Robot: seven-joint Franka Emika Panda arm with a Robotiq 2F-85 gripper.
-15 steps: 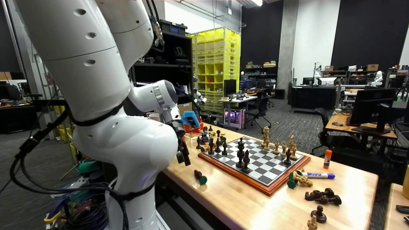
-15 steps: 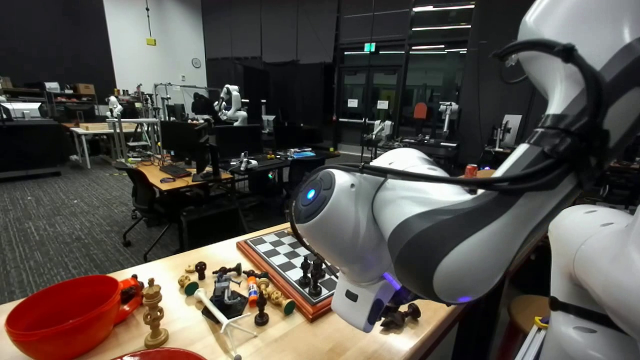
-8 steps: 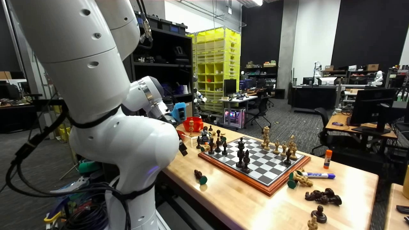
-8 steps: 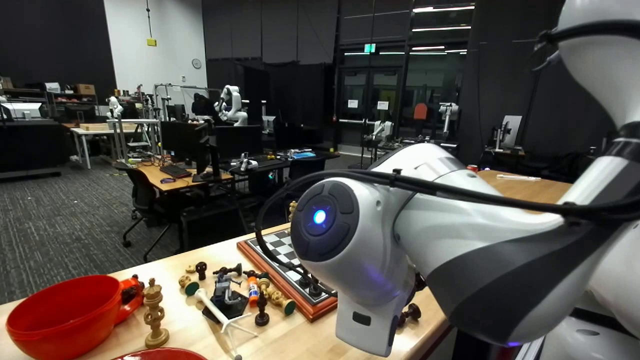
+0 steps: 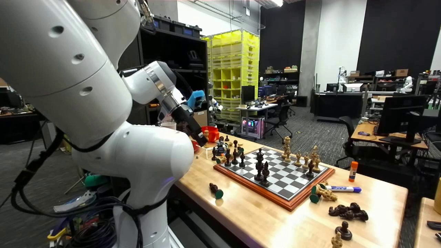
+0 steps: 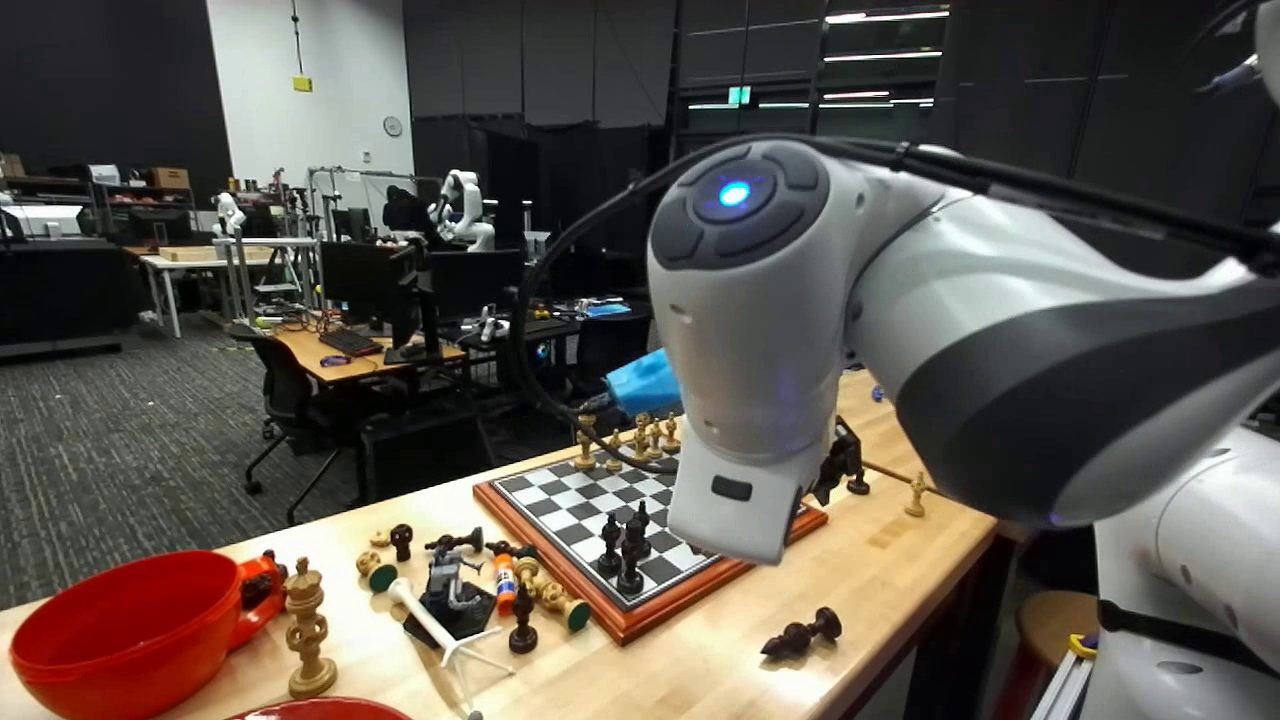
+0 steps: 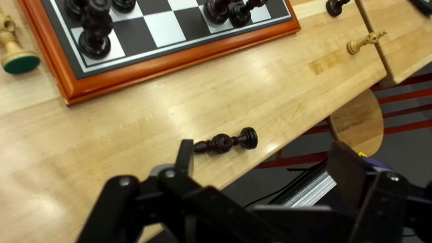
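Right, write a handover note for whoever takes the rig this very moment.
Hand: open, empty, raised clear of the table.
Fallen dark piece: on its side on the table, between the chessboard and the table's edge; not gripped.
Done: standing dark pieces and standing light pieces are on the chessboard.
Left off the chessboard: the fallen dark piece, plus toppled light pieces and toppled dark pieces, among others, on the table.

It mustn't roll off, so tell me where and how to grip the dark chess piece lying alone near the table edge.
I'd grip the dark chess piece by its round bulb, from above, fingers on its long sides. It lies on its side, apart from the chessboard, both flanks exposed; the bulb, near mid-length, should balance well.
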